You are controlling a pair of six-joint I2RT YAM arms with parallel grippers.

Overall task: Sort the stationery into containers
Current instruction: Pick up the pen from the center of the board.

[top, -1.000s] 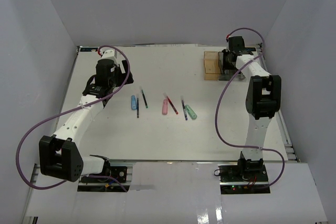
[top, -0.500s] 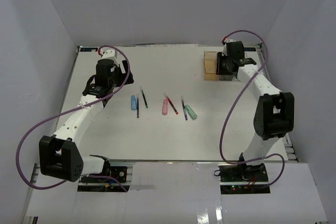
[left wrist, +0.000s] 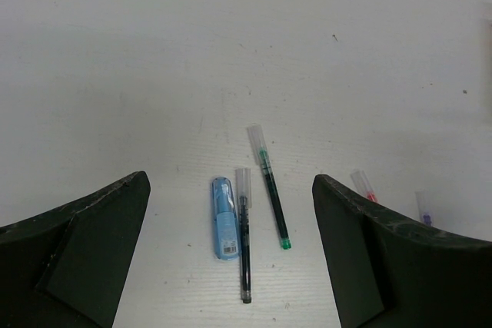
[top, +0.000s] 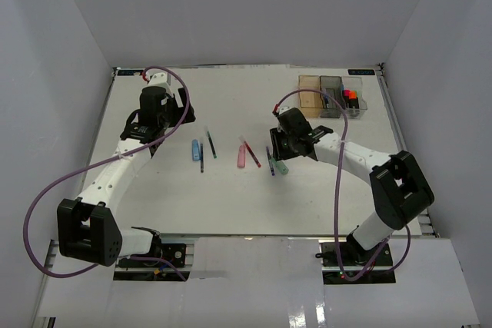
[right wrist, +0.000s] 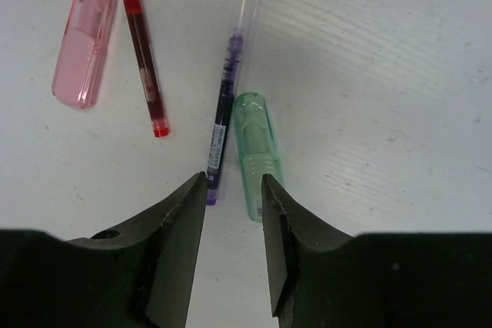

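Red pen (right wrist: 144,59) cut off at top edge.

Seven pieces are being left lying flat mid-table in three groups.

- **Left:** blue stick (top: 195,149) against black pen (top: 201,156), with green pen (top: 211,144) just beside.
- **Centre:** pink stick (top: 241,156) and red pen (top: 250,154).
- **Right:** purple pen (top: 270,160) just beside mint stick (top: 280,165).

Amber bin (top: 309,101), grey bin (top: 330,107) and clear bin (top: 361,104) are being kept joined in a row at far right. Bright-capped highlighters (top: 350,96) are being held in the clear one.
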